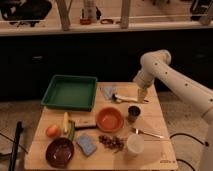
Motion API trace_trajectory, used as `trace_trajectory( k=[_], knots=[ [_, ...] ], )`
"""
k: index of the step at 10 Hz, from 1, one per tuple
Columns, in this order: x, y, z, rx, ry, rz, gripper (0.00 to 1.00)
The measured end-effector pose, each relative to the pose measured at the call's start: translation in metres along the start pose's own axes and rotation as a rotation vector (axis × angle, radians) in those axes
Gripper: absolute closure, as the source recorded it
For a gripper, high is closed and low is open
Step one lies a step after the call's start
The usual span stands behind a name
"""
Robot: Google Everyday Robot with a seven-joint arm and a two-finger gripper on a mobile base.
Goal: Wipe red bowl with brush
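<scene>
The red bowl (pixel 110 119) sits upright in the middle of the wooden table (pixel 155 150). The brush (pixel 128 99) lies flat behind it, its white handle pointing right and its dark head to the left. My gripper (pixel 141 94) points down over the right end of the brush handle, at the table's back right. I cannot tell whether it touches the handle.
A green tray (pixel 70 92) stands at the back left, with a bluish cloth (pixel 107 91) beside it. A metal cup (pixel 133 113), fork (pixel 147 133) and white cup (pixel 134 145) are to the right. A maroon bowl (pixel 60 152), blue sponge (pixel 86 144), fruit (pixel 52 131) and dark-handled tool (pixel 85 125) are at the front left.
</scene>
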Motion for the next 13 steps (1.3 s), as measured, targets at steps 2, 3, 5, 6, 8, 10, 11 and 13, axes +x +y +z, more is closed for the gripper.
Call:
trace_trajectory(
  k=[2, 3, 5, 6, 8, 10, 11, 13],
  knots=[
    [0.005, -0.014, 0.012, -0.001, 0.013, -0.054, 0.20],
    [0.006, -0.021, 0.019, -0.001, 0.018, -0.088, 0.20],
    [0.013, -0.024, 0.030, -0.003, 0.022, -0.120, 0.20],
    [0.019, -0.026, 0.037, -0.007, 0.018, -0.125, 0.20],
    [0.023, -0.028, 0.053, -0.015, 0.008, -0.120, 0.20],
    [0.039, -0.029, 0.074, -0.031, -0.001, -0.084, 0.20],
    [0.043, -0.027, 0.085, -0.044, -0.009, -0.068, 0.20],
    [0.044, -0.026, 0.107, -0.060, -0.035, -0.038, 0.20]
  ],
)
